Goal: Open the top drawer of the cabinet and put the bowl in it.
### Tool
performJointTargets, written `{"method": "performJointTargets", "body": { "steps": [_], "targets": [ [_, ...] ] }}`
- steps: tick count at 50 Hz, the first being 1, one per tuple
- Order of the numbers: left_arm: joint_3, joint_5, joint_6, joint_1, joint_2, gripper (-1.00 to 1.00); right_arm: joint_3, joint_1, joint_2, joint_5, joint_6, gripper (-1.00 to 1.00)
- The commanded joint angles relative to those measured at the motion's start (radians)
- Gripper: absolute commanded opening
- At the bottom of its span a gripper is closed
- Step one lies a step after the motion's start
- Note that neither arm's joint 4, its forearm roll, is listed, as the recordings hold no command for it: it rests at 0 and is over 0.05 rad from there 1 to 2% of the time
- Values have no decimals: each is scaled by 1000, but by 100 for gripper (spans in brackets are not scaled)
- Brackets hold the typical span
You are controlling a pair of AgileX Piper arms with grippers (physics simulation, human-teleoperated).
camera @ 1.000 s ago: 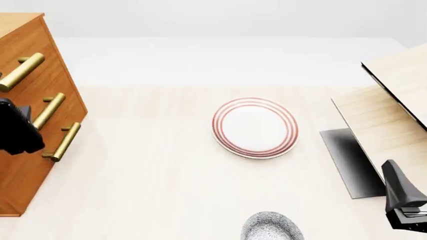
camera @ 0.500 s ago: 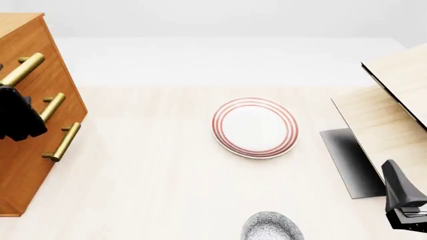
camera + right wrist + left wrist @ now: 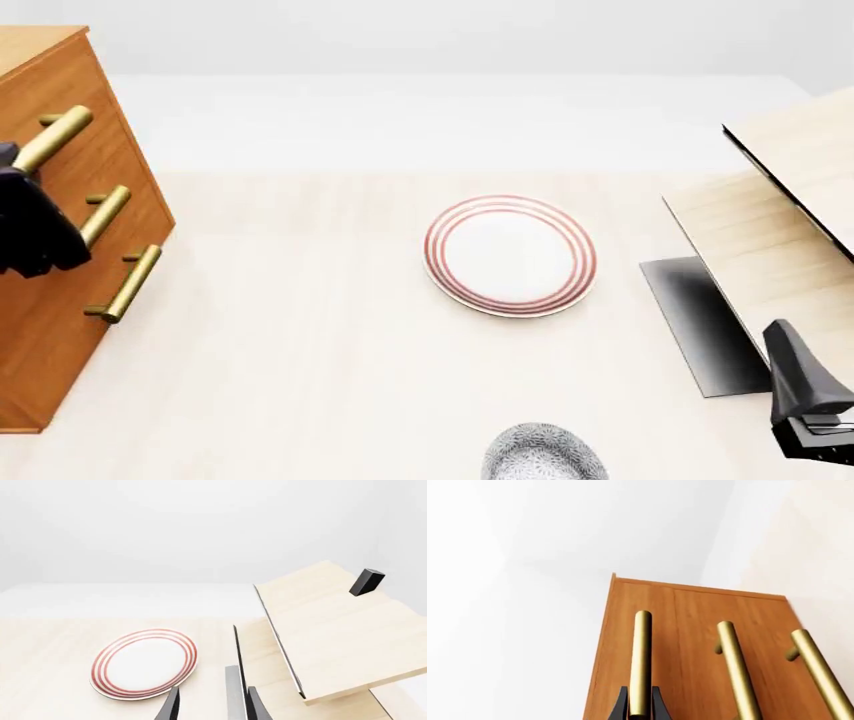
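Left gripper [image 3: 30, 215]: it has climbed the cabinet front over the last second, from level with the middle handle to the near end of the top one, at about 9 o'clock in the front view.
Fingers [image 3: 621, 706]: in the left wrist view the two dark tips sit on either side of the top handle [image 3: 642, 665], the bar running between them; whether they already press on it I cannot tell.
Top drawer [image 3: 60, 105]: closed, flush with the two drawers below it in the cabinet [image 3: 54, 330].
What the climb means: the approach looks finished; my reading is that the next need is to close on the bar and pull straight out along the drawer's travel. The grip sits at the bar's end rather than its middle, so a skewed pull is the risk.
Bowl [image 3: 542, 455]: on the counter [image 3: 307, 380] at 6 o'clock in the front view, partly cut by the frame edge, untouched, well apart from the cabinet and near the plate [image 3: 510, 255].
Right gripper [image 3: 809, 400]: at about 4 o'clock, unmoved across the three front pictures, beside the pale wood unit [image 3: 787, 220]; its fingers stand slightly apart and hold nothing.
Progress: early, with drawer not open and bowl not lifted.
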Motion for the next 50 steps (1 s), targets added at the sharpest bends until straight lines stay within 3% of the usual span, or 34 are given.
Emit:
{"method": "performJointTargets", "body": {
  "steps": [1,38,50],
  "targets": [
    [26,-11,26,-33,-2,-100,1,0,-8,7,0,100],
    [34,-49,70,-226,14,-100,0,-1,-6,6,1,100],
    [62,-131,67,-290,80,-100,0,-1,-7,6,0,100]
  ]
}}
